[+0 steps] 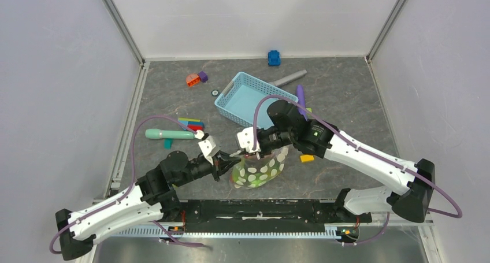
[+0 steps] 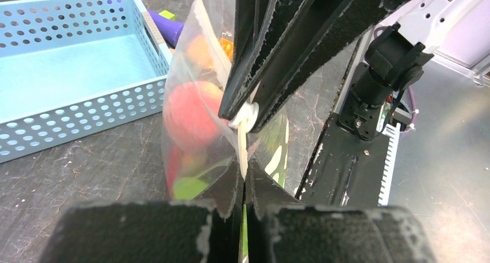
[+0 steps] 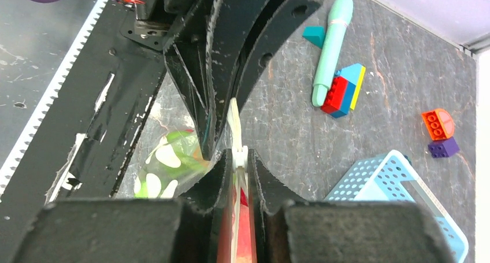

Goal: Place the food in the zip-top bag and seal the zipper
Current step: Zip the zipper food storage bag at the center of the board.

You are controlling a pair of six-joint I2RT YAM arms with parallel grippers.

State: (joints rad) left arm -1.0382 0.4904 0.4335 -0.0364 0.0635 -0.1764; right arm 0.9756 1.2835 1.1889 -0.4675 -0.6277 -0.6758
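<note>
The zip-top bag [image 1: 261, 169], clear with white dots, stands between the two arms near the table's front edge. Inside it lies the food: a red-pink piece [image 2: 190, 113], a green one [image 2: 188, 188] and an orange one [image 2: 202, 49]. My left gripper [image 2: 242, 179] is shut on the zipper [image 2: 241, 147] at the bag's mouth edge, seen from above at the bag's left end [image 1: 226, 163]. My right gripper [image 3: 238, 159] is shut on the zipper's white tab [image 3: 240, 154], close to the left fingers [image 3: 214, 95]. In the top view the right gripper [image 1: 254, 153] sits over the bag's top.
A light-blue mesh basket [image 1: 251, 98] lies just behind the bag, with a purple stick [image 1: 301, 95] and a grey rod [image 1: 289, 78] beside it. A mint tool [image 1: 167, 134] and coloured blocks [image 1: 192, 124] lie left. Orange and purple blocks [image 1: 196, 78] and a blue block [image 1: 274, 58] lie at the back.
</note>
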